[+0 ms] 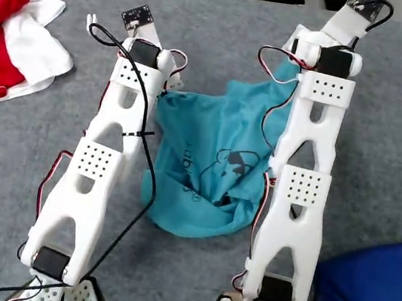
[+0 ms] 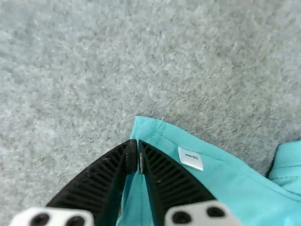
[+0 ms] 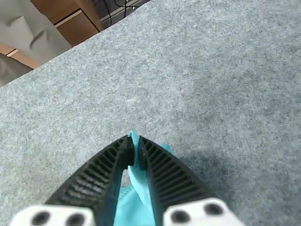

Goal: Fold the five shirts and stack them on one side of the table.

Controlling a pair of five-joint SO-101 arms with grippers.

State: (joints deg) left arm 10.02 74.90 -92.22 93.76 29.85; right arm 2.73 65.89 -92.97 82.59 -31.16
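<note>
On the grey felt-covered table point(image 1: 225, 34), the crumpled teal cotton shirt point(image 1: 210, 167) lies at centre between my arms, pinched by my left gripper point(image 2: 137, 157) at eleven o'clock and my right gripper point(image 3: 134, 150) at one. A heap of red and white cloth shirts point(image 1: 42, 53) lies at ten o'clock, a dark blue fabric shirt point(image 1: 375, 295) at four.

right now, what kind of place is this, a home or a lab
Most likely a robotics test bench, not a home: two white robot arms stand side by side at a grey carpeted table, with a teal shirt and a blue shirt on it.
</note>
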